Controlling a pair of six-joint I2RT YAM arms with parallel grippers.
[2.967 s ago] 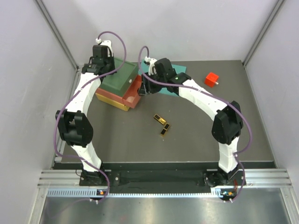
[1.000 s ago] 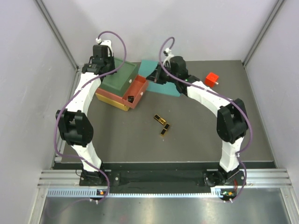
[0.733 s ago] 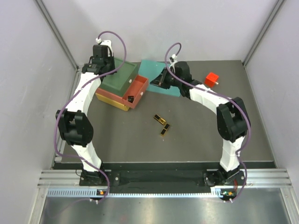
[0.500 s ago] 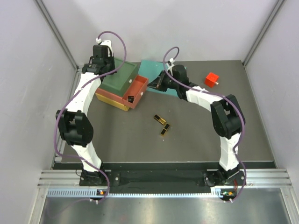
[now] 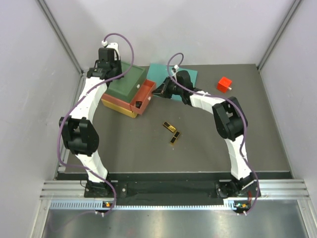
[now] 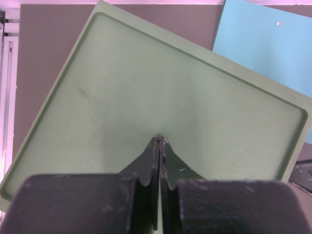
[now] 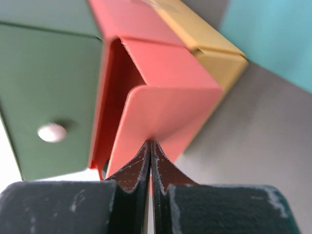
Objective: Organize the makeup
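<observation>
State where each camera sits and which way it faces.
Top external: above, behind the bases, looking down on the table; left arm and right arm show.
Left wrist: over the green box top, looking down; shut left gripper shows.
Right wrist: facing the red drawer; shut right gripper shows.
Shared: both wrist views catch the teal mat.

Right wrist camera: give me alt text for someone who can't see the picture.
The shut right gripper points at the outer wall of an open red drawer, filling the middle of the view. A green panel with a white knob lies left, a yellow tier and a teal mat upper right.
</observation>
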